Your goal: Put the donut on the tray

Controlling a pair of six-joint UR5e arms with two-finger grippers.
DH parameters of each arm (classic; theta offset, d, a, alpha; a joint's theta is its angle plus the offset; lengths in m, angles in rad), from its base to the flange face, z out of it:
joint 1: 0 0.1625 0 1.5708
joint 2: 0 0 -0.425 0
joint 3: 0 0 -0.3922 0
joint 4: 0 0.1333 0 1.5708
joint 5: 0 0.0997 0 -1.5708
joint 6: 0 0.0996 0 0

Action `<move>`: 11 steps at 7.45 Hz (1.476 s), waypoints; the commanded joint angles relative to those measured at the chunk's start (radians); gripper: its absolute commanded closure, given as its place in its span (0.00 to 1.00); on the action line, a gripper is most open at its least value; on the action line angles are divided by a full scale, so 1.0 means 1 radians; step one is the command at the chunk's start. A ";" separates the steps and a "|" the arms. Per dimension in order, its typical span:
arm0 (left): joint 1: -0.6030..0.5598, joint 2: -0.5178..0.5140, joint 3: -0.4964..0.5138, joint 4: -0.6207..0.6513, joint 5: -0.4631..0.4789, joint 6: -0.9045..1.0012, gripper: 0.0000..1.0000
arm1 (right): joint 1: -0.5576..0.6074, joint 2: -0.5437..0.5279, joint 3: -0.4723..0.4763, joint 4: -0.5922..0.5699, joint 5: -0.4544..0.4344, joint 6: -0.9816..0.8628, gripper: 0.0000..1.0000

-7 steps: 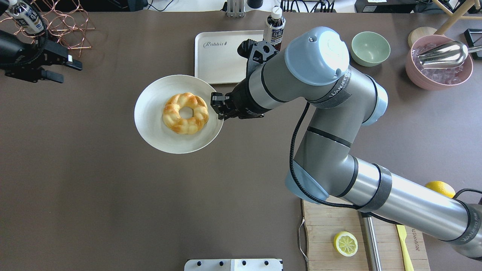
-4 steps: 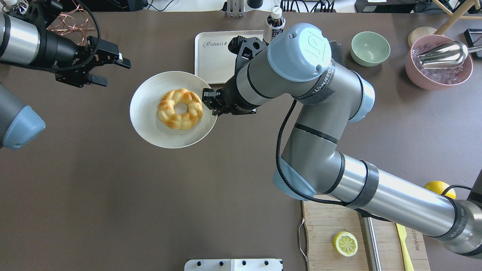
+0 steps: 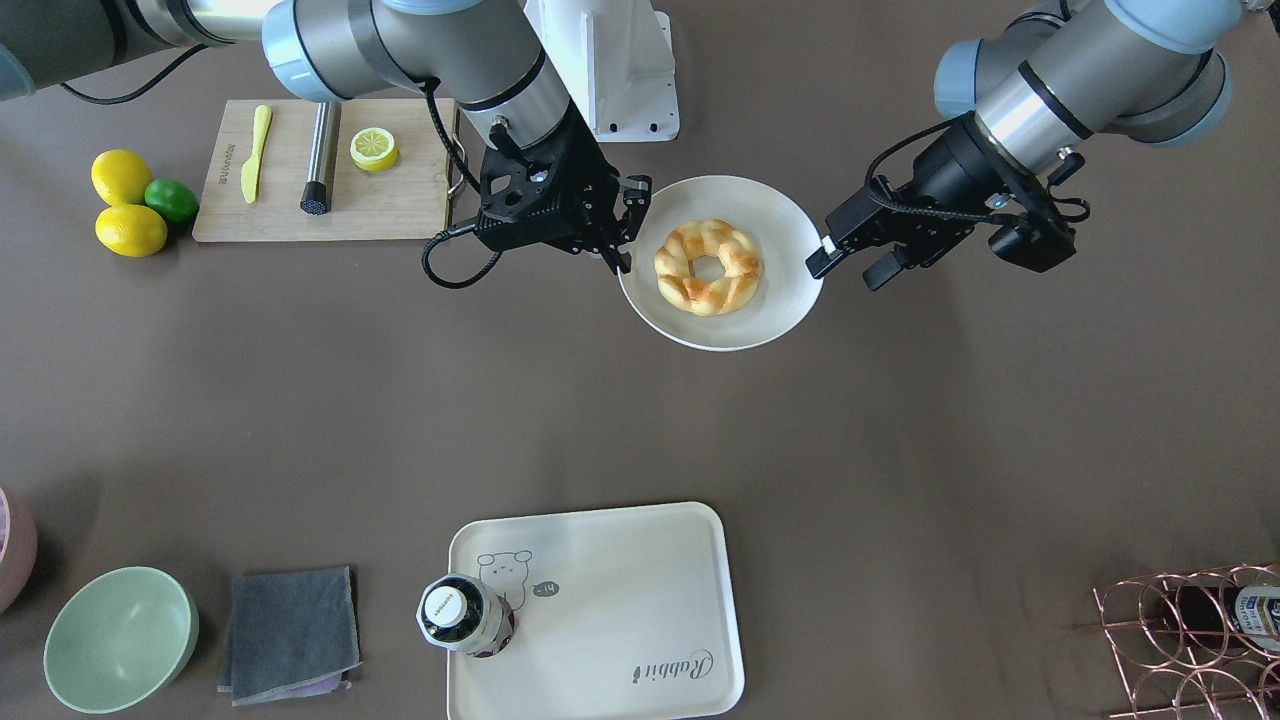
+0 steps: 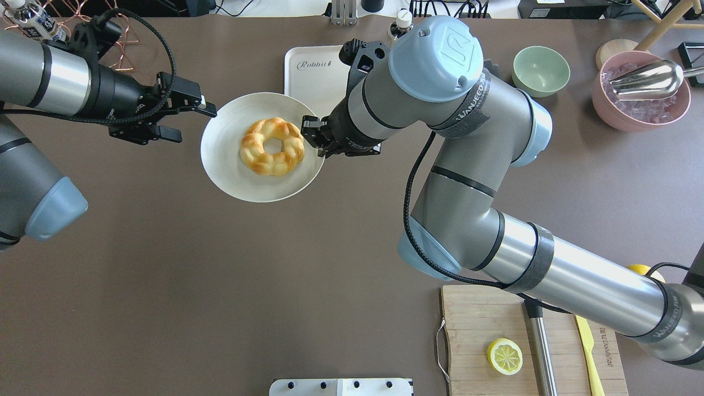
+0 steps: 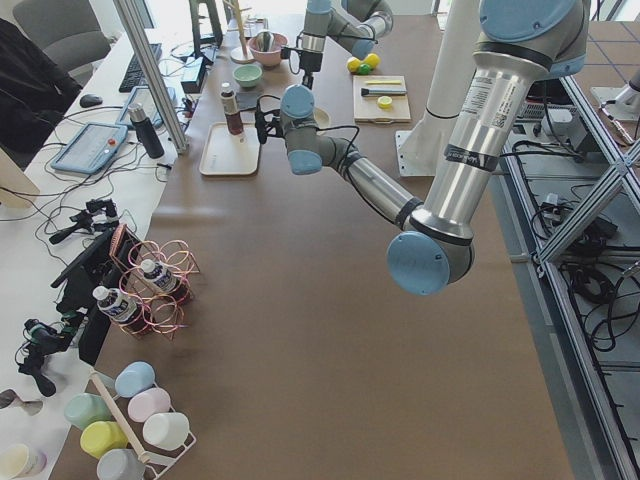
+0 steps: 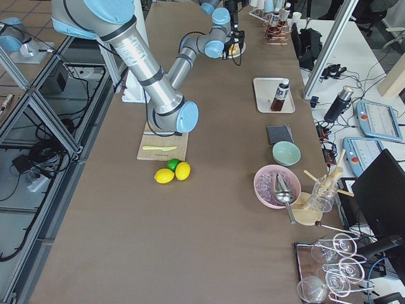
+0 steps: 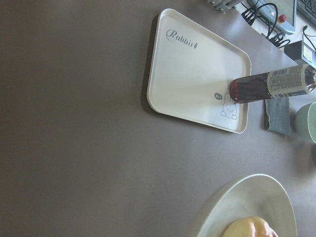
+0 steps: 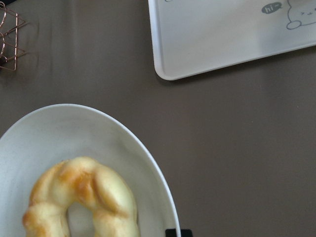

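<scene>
The golden-brown braided donut (image 4: 272,147) lies on a round white plate (image 4: 231,165). My right gripper (image 4: 314,138) is shut on the plate's right rim and holds it. My left gripper (image 4: 197,125) is open and empty, just off the plate's left rim. In the front view the donut (image 3: 708,266) and plate (image 3: 780,230) sit between my right gripper (image 3: 626,238) and my left gripper (image 3: 843,272). The cream tray (image 4: 313,82) with "Rabbit" script lies beyond the plate; it also shows in the front view (image 3: 620,600) and in both wrist views (image 7: 192,74) (image 8: 222,34).
A dark bottle (image 3: 455,612) stands at the middle of the tray's short edge. A grey cloth (image 3: 290,620) and green bowl (image 3: 120,640) lie beside the tray. A cutting board (image 4: 495,330) with a lemon half is near my base. A pink ice bowl (image 4: 641,99) and copper rack (image 3: 1180,640) stand at the far corners.
My left arm has swung in from the far left, its open gripper now beside the plate's rim. My right gripper has carried the plate and donut a little farther from my base.
</scene>
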 commanded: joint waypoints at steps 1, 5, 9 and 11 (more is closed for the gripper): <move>0.090 -0.007 0.001 0.001 0.090 -0.002 0.10 | 0.030 0.001 -0.006 -0.014 0.004 -0.008 1.00; 0.087 -0.012 -0.025 0.004 0.079 -0.003 0.74 | 0.045 0.001 -0.040 -0.014 0.005 -0.022 1.00; 0.086 -0.037 0.001 0.009 0.081 0.000 0.71 | 0.042 0.017 -0.032 -0.014 0.024 -0.018 1.00; 0.081 -0.035 0.001 0.009 0.079 0.001 0.82 | 0.041 0.011 -0.035 -0.014 0.024 -0.021 1.00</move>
